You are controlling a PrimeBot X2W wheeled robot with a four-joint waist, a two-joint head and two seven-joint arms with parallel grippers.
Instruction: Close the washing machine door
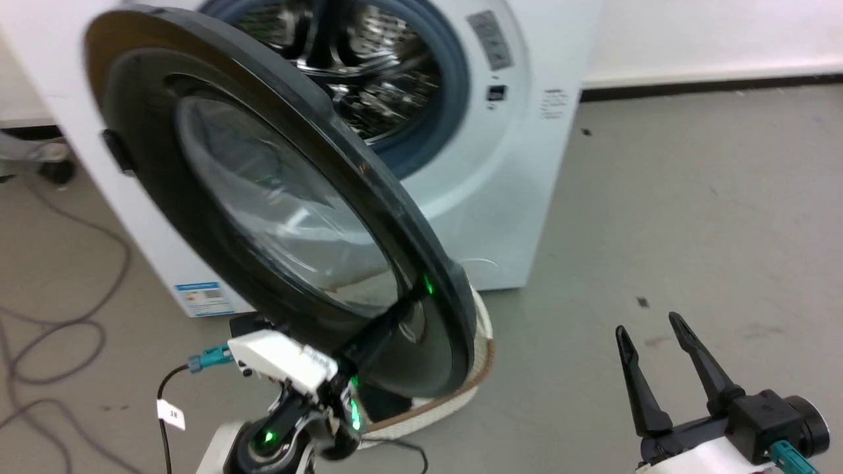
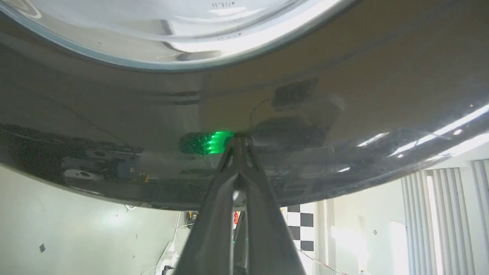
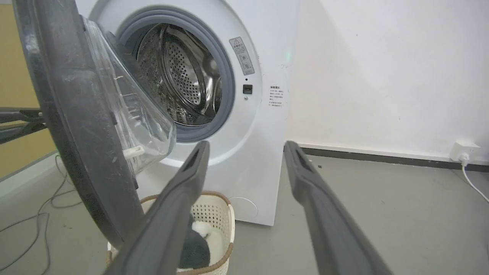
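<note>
The washing machine door (image 1: 276, 197) stands half open, its black rim and glass bowl swung out in front of the white washing machine (image 1: 487, 217). Behind it the steel drum (image 1: 369, 72) shows inside the grey gasket. My left gripper (image 1: 416, 296) is shut, and its joined fingertips (image 2: 238, 140) touch the door's glossy outer rim (image 2: 344, 114) near the lower edge. My right gripper (image 1: 649, 327) hangs open over bare floor, right of the machine. In the right wrist view the right gripper (image 3: 247, 147) points at the machine's front (image 3: 259, 160), with the door (image 3: 76, 145) to its left.
A white perforated laundry basket (image 3: 214, 214) with dark and white laundry sits on the floor under the door, its rim (image 1: 461, 388) showing below the door. Loose cables (image 1: 66, 316) lie on the floor at left. A wall socket (image 3: 464, 149) sits low at the right.
</note>
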